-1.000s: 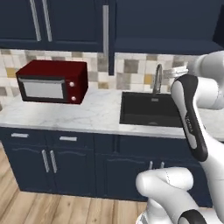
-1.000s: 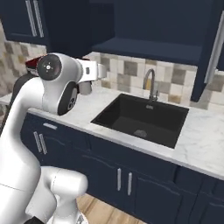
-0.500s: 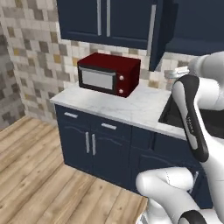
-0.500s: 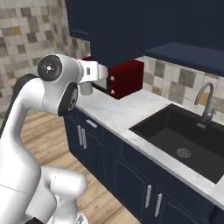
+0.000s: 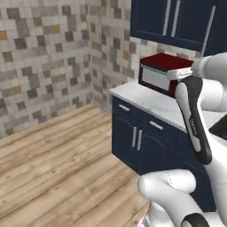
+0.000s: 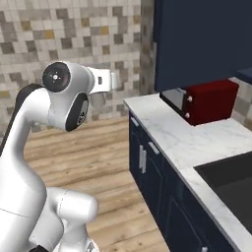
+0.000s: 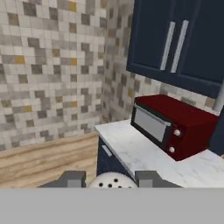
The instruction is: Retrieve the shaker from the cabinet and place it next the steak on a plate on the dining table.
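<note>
The hand view has the shaker (image 7: 111, 181) at its bottom edge: a pale domed cap with small holes, held between the two dark fingertips (image 7: 72, 179). My gripper (image 7: 109, 180) is shut on it, high above the floor beside the counter's end. The navy wall cabinet (image 7: 175, 39) with long silver bar handles hangs above the counter, and it is also seen as the cabinet (image 5: 173, 20) and the cabinet (image 6: 197, 44) in the base views. The steak, the plate and the dining table are out of view.
A red microwave (image 5: 160, 73) (image 6: 210, 101) (image 7: 175, 124) stands on the white marble counter (image 5: 146, 101) (image 6: 182, 140) over navy base cabinets (image 5: 133, 137). The dark sink (image 6: 231, 182) lies at the right. Wood floor (image 5: 57, 164) spreads left, bounded by tiled walls (image 5: 44, 62).
The whole picture has shifted: the base has turned left, so microwave, counter and sink slid right and the floor and corner wall came in. The grip on the shaker looks unchanged.
</note>
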